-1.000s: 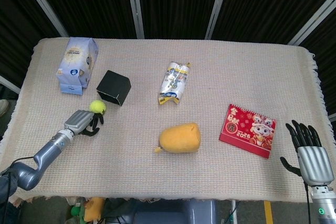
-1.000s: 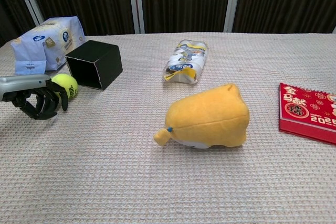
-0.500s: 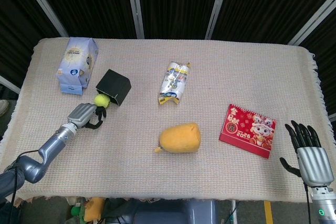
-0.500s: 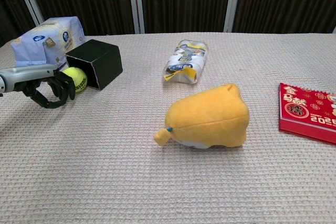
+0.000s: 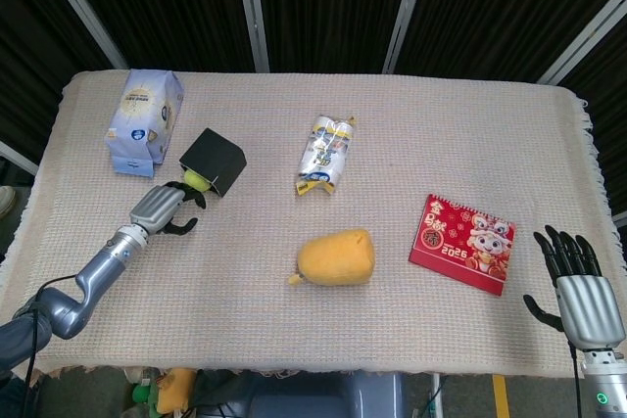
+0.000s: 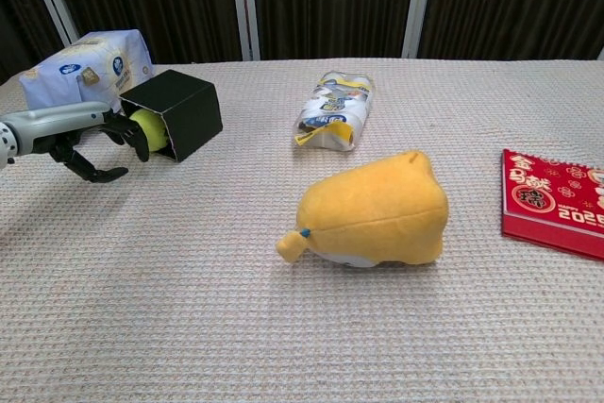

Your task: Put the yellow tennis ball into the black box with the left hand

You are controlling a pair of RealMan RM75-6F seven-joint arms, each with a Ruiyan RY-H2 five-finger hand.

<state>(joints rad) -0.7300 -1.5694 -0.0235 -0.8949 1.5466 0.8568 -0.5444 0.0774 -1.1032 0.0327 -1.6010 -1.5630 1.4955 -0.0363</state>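
— Where is the yellow tennis ball [image 6: 148, 129] sitting?

— At the mouth of the black box [image 6: 179, 110], near the tabletop's far-left corner. My left hand [image 6: 99, 136] is cupping behind it, gripping nothing.

— What are you risking?

— The fuzzy sphere is likely rolling back out over the woven cloth [image 6: 283, 327], I am guessing.

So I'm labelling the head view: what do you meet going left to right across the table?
Blue bag → black box → snack packet → yellow plush → red calendar → right robot hand.
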